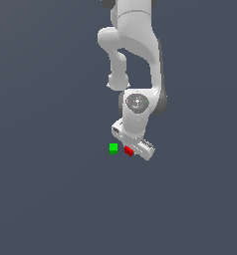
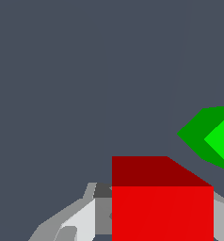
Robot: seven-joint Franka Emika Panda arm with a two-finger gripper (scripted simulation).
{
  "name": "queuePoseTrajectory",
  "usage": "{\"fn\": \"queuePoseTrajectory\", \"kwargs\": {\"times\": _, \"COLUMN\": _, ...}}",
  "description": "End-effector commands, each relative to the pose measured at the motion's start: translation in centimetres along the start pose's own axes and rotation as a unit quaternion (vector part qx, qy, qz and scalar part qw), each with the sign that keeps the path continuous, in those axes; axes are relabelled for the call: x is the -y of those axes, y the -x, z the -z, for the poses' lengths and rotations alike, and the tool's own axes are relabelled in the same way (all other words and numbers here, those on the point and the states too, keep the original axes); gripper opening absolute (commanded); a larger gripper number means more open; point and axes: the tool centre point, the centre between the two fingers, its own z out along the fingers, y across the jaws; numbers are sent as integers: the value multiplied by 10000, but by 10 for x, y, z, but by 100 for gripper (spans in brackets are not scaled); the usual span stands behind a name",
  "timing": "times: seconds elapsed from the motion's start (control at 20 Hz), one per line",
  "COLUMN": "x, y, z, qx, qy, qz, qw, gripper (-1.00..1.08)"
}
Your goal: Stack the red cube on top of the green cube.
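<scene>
The gripper (image 1: 134, 149) is clenched on the red cube (image 1: 129, 151), fingers (image 2: 81, 219) pressed against its sides in the wrist view. Just beside it, at nine o'clock in the exterior view, the green cube (image 1: 113, 148) sits apart on the grey floor (image 1: 51, 199). The arm (image 1: 135, 55) rises behind at twelve o'clock.

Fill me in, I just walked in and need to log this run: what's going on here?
A white robot arm is working on a plain grey floor with two small cubes. Its tool sits right at the red cube; the wrist view shows that cube between the tool's fingers, apparently gripped. The green cube sits just beside it, towards the exterior view's left, with nothing on top. The stacking is not done yet.
</scene>
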Motion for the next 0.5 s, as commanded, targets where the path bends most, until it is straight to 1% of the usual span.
{"fn": "queuePoseTrajectory", "kwargs": {"times": 0.0, "x": 0, "y": 0, "z": 18, "qx": -4, "qy": -5, "qz": 0, "qw": 10000, "gripper": -100}}
{"fn": "queuePoseTrajectory", "kwargs": {"times": 0.25, "x": 0, "y": 0, "z": 44, "qx": -4, "qy": -5, "qz": 0, "qw": 10000, "gripper": -100}}
{"fn": "queuePoseTrajectory", "kwargs": {"times": 0.45, "x": 1, "y": -1, "z": 52, "qx": -4, "qy": -5, "qz": 0, "qw": 10000, "gripper": -100}}
